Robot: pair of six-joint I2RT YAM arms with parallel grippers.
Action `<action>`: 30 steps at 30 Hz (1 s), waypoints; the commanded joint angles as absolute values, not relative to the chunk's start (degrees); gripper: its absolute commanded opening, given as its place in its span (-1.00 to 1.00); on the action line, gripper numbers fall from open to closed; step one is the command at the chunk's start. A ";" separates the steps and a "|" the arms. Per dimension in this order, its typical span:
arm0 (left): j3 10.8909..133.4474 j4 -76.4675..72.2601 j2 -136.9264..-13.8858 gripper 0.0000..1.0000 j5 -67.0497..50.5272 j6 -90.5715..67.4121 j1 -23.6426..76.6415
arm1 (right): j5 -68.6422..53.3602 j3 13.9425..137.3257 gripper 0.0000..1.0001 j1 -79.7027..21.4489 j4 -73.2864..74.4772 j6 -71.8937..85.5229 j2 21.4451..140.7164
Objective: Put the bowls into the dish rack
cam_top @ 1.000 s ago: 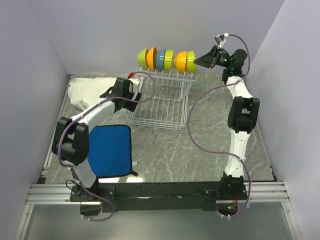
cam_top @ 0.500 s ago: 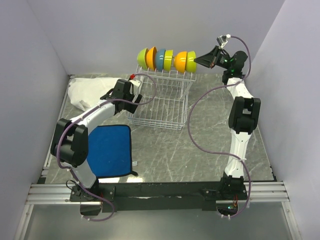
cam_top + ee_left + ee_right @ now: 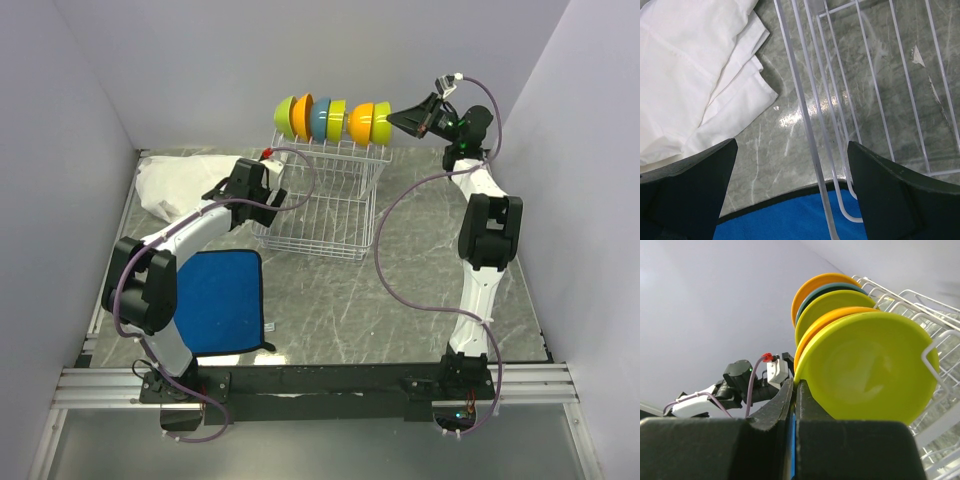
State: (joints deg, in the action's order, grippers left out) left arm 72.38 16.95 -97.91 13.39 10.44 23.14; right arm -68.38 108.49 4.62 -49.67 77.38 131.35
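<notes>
Six bowls (image 3: 320, 120) stand on edge in a row along the slotted upper shelf of the white wire dish rack (image 3: 320, 215), which sits toward the back of the grey marbled tabletop (image 3: 430, 280); read from left to right in the overhead view they are lime green, orange, blue, yellow-green, orange and yellow-green. The right fingers (image 3: 785, 405) are raised to shelf height just off the right end of that row, pressed flat against each other with nothing between them, their tips aimed at the last bowl. In the right wrist view those tips come up right beside the rim of the nearest yellow-green bowl, whose hollow side faces the camera, with an orange, another yellow-green, the blue and a further orange bowl stacked close behind it; whether the tips actually touch the rim I cannot tell. The left fingers (image 3: 690, 195) are spread wide and grip nothing, held low by the near left corner of the dish rack. Seen from the left wrist, the gap between them frames several of the rack's thin white wires running over the tabletop, with the edge of a blue cloth mat (image 3: 785, 222) at the bottom and a folded white cloth (image 3: 685, 75) lying to the left, just beside the rack. In the overhead view the blue cloth mat lies flat in front of the rack on the left side, near the left arm's base
</notes>
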 commanded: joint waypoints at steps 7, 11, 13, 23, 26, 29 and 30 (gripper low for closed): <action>71.63 14.06 -96.33 0.99 13.62 10.63 23.64 | -66.88 109.16 -1.00 0.35 -46.67 76.03 130.43; 71.28 14.06 -95.89 0.99 13.80 10.72 23.91 | -65.92 107.67 -1.00 0.35 -46.41 76.81 130.17; 70.93 14.15 -95.80 0.99 13.89 10.72 23.99 | -65.48 106.53 -1.00 0.35 -46.58 77.60 129.90; 71.19 14.24 -96.06 0.99 14.15 10.90 24.78 | -65.04 110.21 -1.00 0.26 -48.77 78.75 130.61; 71.10 14.24 -96.06 0.99 14.24 10.81 24.96 | -65.04 108.82 -1.00 0.26 -50.09 80.24 129.64; 71.10 14.24 -96.15 0.99 14.24 10.90 25.22 | -64.86 105.56 -1.00 0.53 -52.02 82.00 128.32; 71.19 14.33 -96.24 0.99 14.24 10.81 25.31 | -64.86 104.43 -1.00 0.53 -52.38 82.79 127.80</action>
State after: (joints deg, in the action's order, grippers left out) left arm 70.74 15.75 -97.91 13.43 10.44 24.73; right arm -64.77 107.92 2.68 -50.57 80.07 131.04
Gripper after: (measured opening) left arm 0.995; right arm 0.022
